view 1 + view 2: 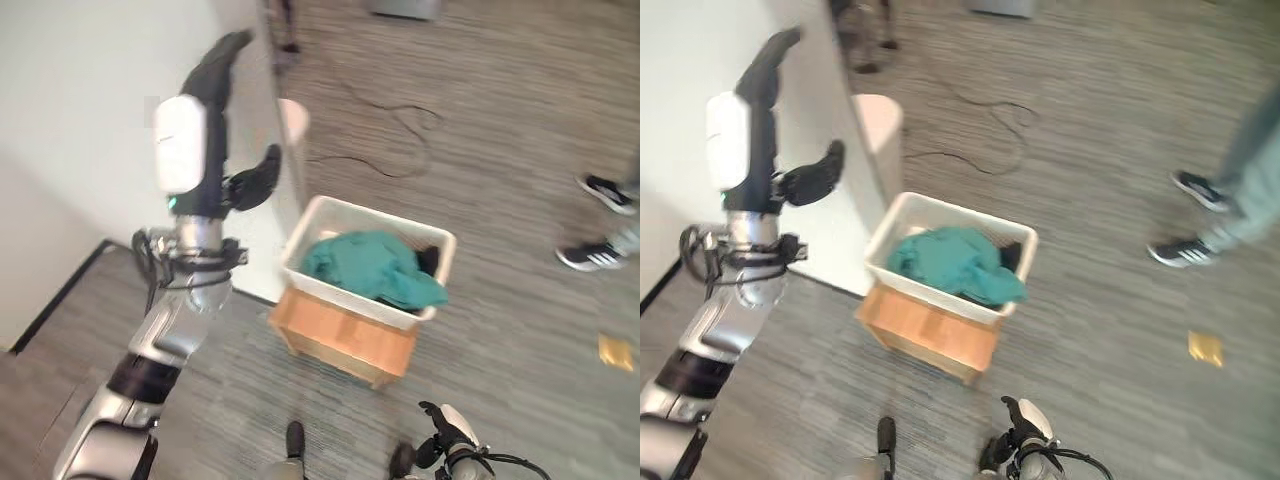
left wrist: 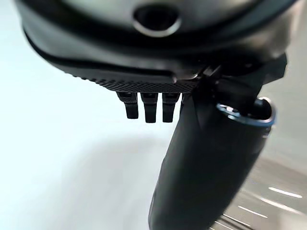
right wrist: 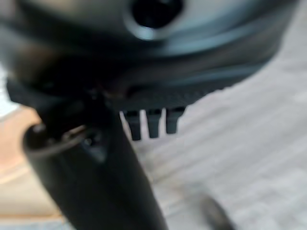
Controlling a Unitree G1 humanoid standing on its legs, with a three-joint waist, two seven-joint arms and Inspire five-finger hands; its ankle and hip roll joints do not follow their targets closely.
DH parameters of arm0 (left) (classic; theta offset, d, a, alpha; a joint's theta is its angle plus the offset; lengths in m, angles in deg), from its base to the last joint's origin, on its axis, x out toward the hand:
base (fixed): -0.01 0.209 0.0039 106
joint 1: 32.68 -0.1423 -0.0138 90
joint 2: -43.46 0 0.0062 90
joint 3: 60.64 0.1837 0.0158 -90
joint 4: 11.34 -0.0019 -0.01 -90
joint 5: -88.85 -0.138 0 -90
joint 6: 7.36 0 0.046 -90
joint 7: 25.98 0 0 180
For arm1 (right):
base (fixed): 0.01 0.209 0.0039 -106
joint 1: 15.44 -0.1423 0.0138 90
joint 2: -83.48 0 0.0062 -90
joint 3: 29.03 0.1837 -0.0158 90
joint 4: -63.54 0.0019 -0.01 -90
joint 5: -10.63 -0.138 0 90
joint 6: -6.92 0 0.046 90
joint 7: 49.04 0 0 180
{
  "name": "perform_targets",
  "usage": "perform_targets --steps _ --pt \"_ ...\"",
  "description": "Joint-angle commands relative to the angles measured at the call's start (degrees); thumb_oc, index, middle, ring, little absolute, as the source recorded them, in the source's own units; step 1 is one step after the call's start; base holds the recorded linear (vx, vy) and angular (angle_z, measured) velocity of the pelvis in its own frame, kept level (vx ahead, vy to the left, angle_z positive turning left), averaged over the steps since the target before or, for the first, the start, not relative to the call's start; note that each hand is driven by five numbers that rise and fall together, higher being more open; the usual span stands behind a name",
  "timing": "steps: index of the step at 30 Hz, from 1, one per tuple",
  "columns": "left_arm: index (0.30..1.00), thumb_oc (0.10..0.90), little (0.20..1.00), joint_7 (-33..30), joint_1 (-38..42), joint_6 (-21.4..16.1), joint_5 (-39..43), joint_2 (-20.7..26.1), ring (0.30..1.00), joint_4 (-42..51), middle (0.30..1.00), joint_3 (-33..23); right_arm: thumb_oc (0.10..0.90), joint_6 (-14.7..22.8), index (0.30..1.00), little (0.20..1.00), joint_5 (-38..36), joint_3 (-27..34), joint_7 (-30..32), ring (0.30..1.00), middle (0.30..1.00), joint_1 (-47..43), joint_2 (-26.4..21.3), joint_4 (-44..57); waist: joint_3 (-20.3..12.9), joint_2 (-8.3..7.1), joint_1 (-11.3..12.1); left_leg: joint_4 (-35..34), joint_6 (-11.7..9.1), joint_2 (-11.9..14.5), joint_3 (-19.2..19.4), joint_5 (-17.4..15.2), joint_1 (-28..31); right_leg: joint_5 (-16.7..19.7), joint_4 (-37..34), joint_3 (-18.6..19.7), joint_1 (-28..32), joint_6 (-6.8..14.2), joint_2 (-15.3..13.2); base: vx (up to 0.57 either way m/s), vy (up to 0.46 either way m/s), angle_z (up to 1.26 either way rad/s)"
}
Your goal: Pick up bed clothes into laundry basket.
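Nearest, low in the head view, the right hand (image 1: pixel 447 425) hung over the grey carpet with fingers straight and nothing in them. Beyond it, a white plastic laundry basket (image 1: pixel 330 214) sat on a low wooden box (image 1: pixel 340 335), and crumpled teal bed clothes (image 1: pixel 370 266) lay inside over a dark garment (image 1: pixel 429 260). The cloth looked light, soft and limp; a bunched fold would give the best hold. Farther off, the left hand (image 1: pixel 205 100) was raised beside the white wall (image 1: pixel 70 130), fingers extended, empty. A person's shoes (image 1: pixel 598 225) stood well apart.
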Motion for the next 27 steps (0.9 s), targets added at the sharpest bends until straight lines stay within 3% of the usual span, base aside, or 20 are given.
perform_targets --steps 1,3,5,6,8,10,11,12,13,14,18,20,21,22,24,26,27 --pt "0.9 0.8 0.9 -3.6 -4.8 -4.0 4.0 1.4 0.9 -2.3 0.9 -3.7 0.8 2.3 0.9 0.9 -3.4 -0.6 0.2 0.9 0.9 -2.9 3.1 0.3 -2.7 -4.3 5.4 0.1 -0.1 -2.9 -3.9 -1.0 -2.3 -12.8 7.4 12.4 3.8 -1.7 5.2 -0.13 -0.209 1.15" --pt "0.9 0.8 0.9 -3.4 -7.4 -4.0 4.7 0.7 0.9 -2.6 0.9 -5.1 0.8 2.1 0.9 0.9 -2.9 -1.2 -0.2 0.9 0.9 -3.1 3.5 0.5 -2.7 -4.46 6.0 0.1 -0.9 -2.6 -4.9 -0.5 -2.7 -12.4 6.1 10.0 4.9 -2.1 5.1 -0.16 -0.206 1.0" --pt "0.9 0.8 0.9 -3.0 -14.1 -3.6 5.2 -2.9 0.9 -3.6 0.9 -6.8 0.8 2.5 0.9 0.9 -1.6 -2.6 -0.7 0.9 0.9 -2.3 4.5 1.4 -2.1 -4.24 8.8 0.9 -3.7 -1.3 -8.1 2.6 -5.9 -11.7 0.6 6.2 7.9 -3.0 7.3 -0.25 -0.259 0.91" --pt "0.9 0.8 0.9 -2.7 -16.4 -3.7 6.1 -4.5 0.9 -4.4 0.9 -7.5 0.8 2.8 0.9 0.9 -1.2 -3.1 -0.9 0.9 0.9 -1.9 4.4 1.8 -1.8 -3.93 9.2 0.8 -4.2 -1.1 -8.8 3.2 -6.5 -11.2 -1.0 5.5 8.5 -3.2 7.8 -0.19 -0.167 0.92" --pt "0.9 0.8 0.9 -2.8 -18.6 -3.6 6.5 -5.8 0.9 -5.7 0.9 -8.4 0.8 3.3 0.9 0.9 -0.8 -3.6 -1.6 0.9 0.9 -1.3 3.6 3.6 -1.4 -3.49 9.4 0.8 -4.8 -0.6 -8.7 4.0 -7.4 -11.2 -1.3 4.4 8.9 -3.4 8.1 -0.17 -0.045 0.66" --pt "0.9 0.8 0.9 -2.4 -21.6 -3.8 7.4 -8.5 0.9 -7.7 0.9 -8.7 0.8 3.3 0.9 0.9 -1.7 -2.6 -1.5 0.9 0.9 -2.0 3.3 2.7 -0.4 -2.83 9.8 1.2 -5.4 0.6 -5.8 4.9 -9.4 -12.0 -1.3 2.3 8.7 -3.5 7.9 -0.25 0.019 0.44" --pt "0.9 0.8 0.9 -2.0 -22.4 -3.7 8.5 -10.1 0.9 -9.8 0.9 -8.3 0.8 3.2 0.9 0.9 -2.2 -2.3 -1.5 0.9 0.9 -3.0 3.4 2.1 0.2 -2.65 9.2 1.8 -5.4 1.9 -0.9 4.7 -10.0 -11.8 -1.3 0.9 8.6 -3.4 7.1 -0.19 0.069 0.5" --pt "0.9 0.8 0.9 -2.0 -22.2 -3.7 8.5 -10.1 0.9 -9.9 0.9 -8.3 0.8 3.2 0.9 0.9 -2.2 -2.3 -1.5 0.9 0.9 -3.1 3.3 2.1 0.2 -2.46 9.3 1.7 -5.3 2.0 -0.9 5.0 -10.1 -11.6 -1.3 1.0 8.4 -3.3 7.2 -0.37 0.119 0.6" --pt "0.9 0.8 0.9 -0.2 -23.3 -3.9 11.8 -12.5 0.9 -13.7 0.9 -7.8 0.8 2.9 0.9 0.9 -1.6 -2.6 -1.5 0.9 0.9 -4.6 3.3 2.0 0.3 -2.86 7.2 4.5 -3.2 7.1 12.2 3.1 -8.8 -9.8 -1.3 -3.0 6.5 -2.9 5.7 -0.41 0.095 0.74" --pt "0.9 0.8 0.9 1.1 -24.7 -4.2 14.1 -13.7 0.9 -16.0 0.9 -7.1 0.8 2.5 0.9 0.9 -0.7 -3.5 -1.7 0.9 0.9 -5.5 3.5 2.4 0.2 -2.93 6.5 7.9 -3.1 8.9 14.9 1.9 -8.2 -8.8 -1.3 -5.0 5.4 -2.9 4.8 -0.49 0.104 1.12" --pt "0.9 0.8 0.9 6.0 -28.0 -5.5 24.1 -17.8 0.9 -24.0 0.9 -5.7 0.8 2.4 0.9 0.9 1.7 -5.9 -2.9 0.9 0.9 -6.0 2.8 5.3 0.0 -4.36 3.7 16.0 -3.1 9.3 14.4 -5.4 -2.1 -6.0 -1.2 -10.1 3.6 -3.0 1.6 -0.32 0.025 0.83" --pt "0.9 0.8 0.9 7.4 -29.1 -5.6 28.4 -18.9 0.9 -26.6 0.9 -5.6 0.8 2.7 0.9 0.9 2.3 -6.1 -3.4 0.9 0.9 -5.5 2.2 7.1 -0.8 -5.39 1.7 18.2 -3.2 11.6 19.2 -7.8 4.5 -4.8 -0.3 -15.2 2.1 -3.8 0.2 -0.32 -0.011 0.98" --pt "0.9 0.8 0.9 7.5 -29.2 -5.6 28.4 -18.9 0.9 -26.6 0.9 -5.6 0.8 2.7 0.9 0.9 2.3 -6.2 -3.4 0.9 0.9 -5.4 2.1 7.2 -0.6 -5.26 1.6 18.3 -3.3 11.7 19.1 -8.0 4.8 -4.9 -0.3 -15.4 2.5 -3.8 0.3 -0.31 -0.037 1.39" --pt "0.9 0.8 0.9 9.3 -29.3 -4.9 28.8 -18.5 0.9 -27.4 0.9 -4.7 0.8 3.2 0.9 0.9 1.8 -5.0 -3.5 0.9 0.9 -4.5 1.8 8.5 -2.2 -6.29 -1.5 20.4 -4.0 14.2 27.6 -10.3 11.2 -4.9 0.2 -20.4 1.6 -4.8 -0.3 -0.27 -0.019 1.68" --pt "0.9 0.8 0.9 10.8 -28.4 -4.2 27.8 -17.3 0.9 -27.7 0.9 -3.2 0.8 3.7 0.9 0.9 1.2 -3.2 -3.2 0.9 0.9 -3.3 1.3 9.4 -3.7 -7.01 -4.8 21.2 -4.6 15.9 37.6 -10.5 16.3 -4.6 0.5 -27.9 1.0 -6.0 -1.7 -0.35 0.034 2.39" --pt "0.9 0.8 0.9 12.4 -27.4 -4.0 27.5 -16.3 0.9 -27.4 0.9 -1.8 0.8 3.7 0.9 0.9 0.7 -1.1 -3.0 0.9 0.9 -1.7 0.5 10.2 -4.7 -7.57 -7.1 21.8 -4.9 17.6 44.2 -9.2 18.4 -4.1 1.0 -34.0 0.5 -7.0 -3.9 -0.21 0.096 2.93" --pt "0.9 0.8 0.9 12.4 -27.4 -4.0 27.5 -16.3 0.9 -27.5 0.9 -1.6 0.8 3.7 0.9 0.9 0.7 -0.9 -3.0 0.9 0.9 -1.4 0.4 10.4 -4.8 -7.56 -7.5 21.8 -5.0 17.7 43.6 -9.1 18.1 -4.4 1.1 -34.7 0.7 -7.0 -3.9 -0.1 0.134 1.77"
